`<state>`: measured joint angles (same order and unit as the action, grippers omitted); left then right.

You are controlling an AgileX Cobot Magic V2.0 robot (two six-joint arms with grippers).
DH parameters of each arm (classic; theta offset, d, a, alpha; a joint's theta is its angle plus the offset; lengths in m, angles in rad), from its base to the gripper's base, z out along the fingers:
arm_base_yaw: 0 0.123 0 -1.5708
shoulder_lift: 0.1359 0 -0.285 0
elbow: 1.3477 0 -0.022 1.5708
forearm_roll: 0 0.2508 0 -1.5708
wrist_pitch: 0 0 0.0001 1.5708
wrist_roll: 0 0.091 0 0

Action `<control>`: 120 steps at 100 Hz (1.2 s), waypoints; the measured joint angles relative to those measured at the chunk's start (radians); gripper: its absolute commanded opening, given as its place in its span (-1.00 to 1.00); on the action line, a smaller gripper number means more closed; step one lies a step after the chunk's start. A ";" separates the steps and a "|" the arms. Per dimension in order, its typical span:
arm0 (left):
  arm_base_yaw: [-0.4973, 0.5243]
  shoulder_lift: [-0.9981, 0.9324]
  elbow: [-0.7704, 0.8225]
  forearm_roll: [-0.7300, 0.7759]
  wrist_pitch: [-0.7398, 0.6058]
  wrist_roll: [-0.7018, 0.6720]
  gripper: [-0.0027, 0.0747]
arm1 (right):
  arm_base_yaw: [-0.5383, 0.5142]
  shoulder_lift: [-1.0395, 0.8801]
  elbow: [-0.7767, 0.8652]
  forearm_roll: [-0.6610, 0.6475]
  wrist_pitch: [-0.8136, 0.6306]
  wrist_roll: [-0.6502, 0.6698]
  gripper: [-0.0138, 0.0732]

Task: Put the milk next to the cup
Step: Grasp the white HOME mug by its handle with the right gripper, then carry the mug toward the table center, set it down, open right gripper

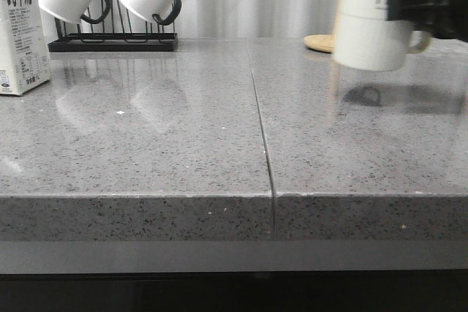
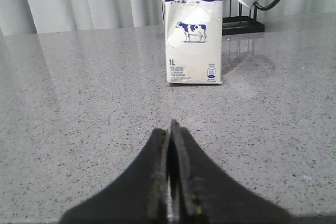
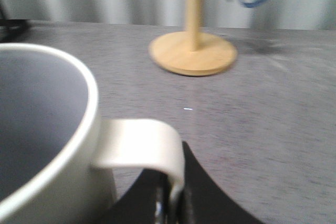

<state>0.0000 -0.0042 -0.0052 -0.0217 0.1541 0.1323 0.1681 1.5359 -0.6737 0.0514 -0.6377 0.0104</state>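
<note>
The right gripper [image 3: 170, 203], jaws pinching the handle, is holding the big cream-white ribbed mug [image 1: 373, 20] clear above the grey speckled table [image 1: 183, 144], while the left gripper [image 2: 170, 182], jaws closed and empty, is facing the tall white-and-blue milk carton [image 2: 193, 27] standing far left.

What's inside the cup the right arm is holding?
The cup looks empty: the right wrist view shows bare inner wall below the rim. Its bottom is cut off by the frame, so the floor cannot be seen. The jaws grip the handle.
</note>
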 measured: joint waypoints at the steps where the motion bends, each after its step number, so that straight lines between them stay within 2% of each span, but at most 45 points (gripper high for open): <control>1: 0.000 0.000 0.000 0.000 0.000 0.000 -0.98 | 0.004 0.003 0.000 0.000 -0.002 0.000 -0.84; 42: 0.000 0.000 0.000 0.000 0.000 0.000 -0.98 | 0.187 0.129 -0.086 0.000 -0.023 0.000 -0.84; 92: 0.000 0.000 0.000 0.000 0.000 0.000 -0.98 | 0.212 0.183 -0.114 -0.010 -0.029 0.000 -0.82; 102: 0.000 0.000 0.000 0.000 0.000 0.000 -0.98 | 0.212 0.183 -0.114 -0.010 -0.021 0.000 -0.66; 114: 0.000 0.000 0.000 0.000 0.000 0.000 -0.98 | 0.212 0.183 -0.114 -0.010 -0.003 0.000 -0.32; 120: 0.000 0.000 0.000 0.000 0.000 0.000 -0.98 | 0.212 0.183 -0.114 -0.010 -0.001 0.000 -0.21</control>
<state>0.0000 -0.0042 -0.0052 -0.0217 0.1541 0.1323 0.3797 1.7194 -0.7879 0.0411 -0.6388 0.0104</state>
